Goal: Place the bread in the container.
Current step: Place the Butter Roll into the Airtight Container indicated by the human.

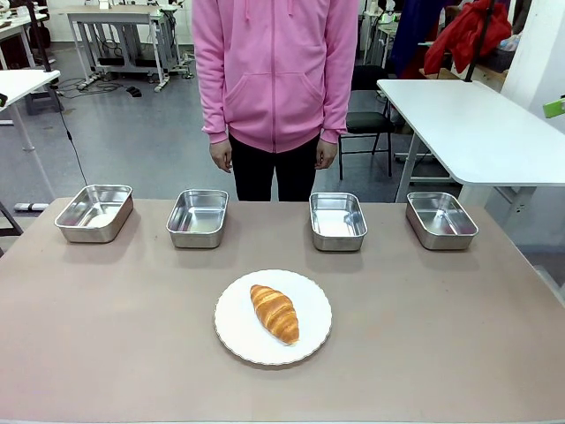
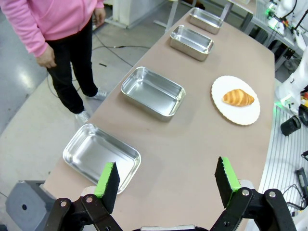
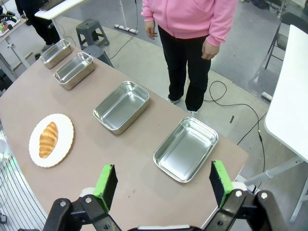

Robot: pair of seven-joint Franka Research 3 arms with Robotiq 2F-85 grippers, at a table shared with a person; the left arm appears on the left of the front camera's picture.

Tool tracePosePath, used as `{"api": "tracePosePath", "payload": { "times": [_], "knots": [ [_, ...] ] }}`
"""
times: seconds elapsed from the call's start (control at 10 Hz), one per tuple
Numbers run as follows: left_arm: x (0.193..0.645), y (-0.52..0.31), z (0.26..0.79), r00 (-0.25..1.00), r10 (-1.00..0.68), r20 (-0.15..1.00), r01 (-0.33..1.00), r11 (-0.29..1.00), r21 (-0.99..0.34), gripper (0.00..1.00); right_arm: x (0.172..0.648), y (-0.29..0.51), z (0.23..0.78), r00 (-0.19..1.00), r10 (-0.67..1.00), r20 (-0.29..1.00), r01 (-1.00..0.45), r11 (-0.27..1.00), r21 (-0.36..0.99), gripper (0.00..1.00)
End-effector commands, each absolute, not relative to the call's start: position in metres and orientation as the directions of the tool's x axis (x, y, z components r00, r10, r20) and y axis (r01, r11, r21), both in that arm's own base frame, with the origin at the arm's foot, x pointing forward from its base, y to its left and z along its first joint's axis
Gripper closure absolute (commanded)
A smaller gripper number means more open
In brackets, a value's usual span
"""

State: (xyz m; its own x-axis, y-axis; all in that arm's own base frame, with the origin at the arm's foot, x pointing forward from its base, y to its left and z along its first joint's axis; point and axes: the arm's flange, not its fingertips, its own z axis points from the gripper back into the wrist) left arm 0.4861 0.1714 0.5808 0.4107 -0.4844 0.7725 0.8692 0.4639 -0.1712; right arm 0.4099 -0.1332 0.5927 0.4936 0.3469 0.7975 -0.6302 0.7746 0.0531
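Noting the bread lies on the round white plate at the near middle of the counter, its long axis slanting across the plate, with nothing touching it

Four alike steel trays stand in a row at the far edge. The left-middle container and right-middle container are nearest the plate; cannot tell which is meant

Left fingers are spread wide and empty, high over the counter's left end. Right fingers are likewise wide and empty over the right end

Judgement on handling:
- Bread likely light, soft inside, with a flaky crust that crushes and sheds under a hard squeeze
- Ridges should give the pads purchase
- Best hold: across the thick middle, pads on the two long flanks, closing gently
- Avoid the tapered tips, which would probably tear or pivot
- Plate is smooth, so the bread may skid if nudged sideways
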Motion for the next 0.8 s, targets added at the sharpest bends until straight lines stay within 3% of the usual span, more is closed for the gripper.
{"api": "tracePosePath", "payload": {
  "times": [0.0, 0.7],
  "knots": [
    [0.4849, 0.172, 0.5812, 0.398, -0.488, 0.777, 0.875, 0.455, -0.163, 0.0, 0.4107, -0.134, 0.5907, 0.468, 0.348, 0.812, -0.645, 0.763, 0.045, 0.0],
    [0.4849, 0.172, 0.5812, 0.398, -0.488, 0.777, 0.875, 0.455, -0.163, 0.0, 0.4107, -0.134, 0.5907, 0.468, 0.348, 0.812, -0.645, 0.763, 0.045, 0.0]
  ]
}}
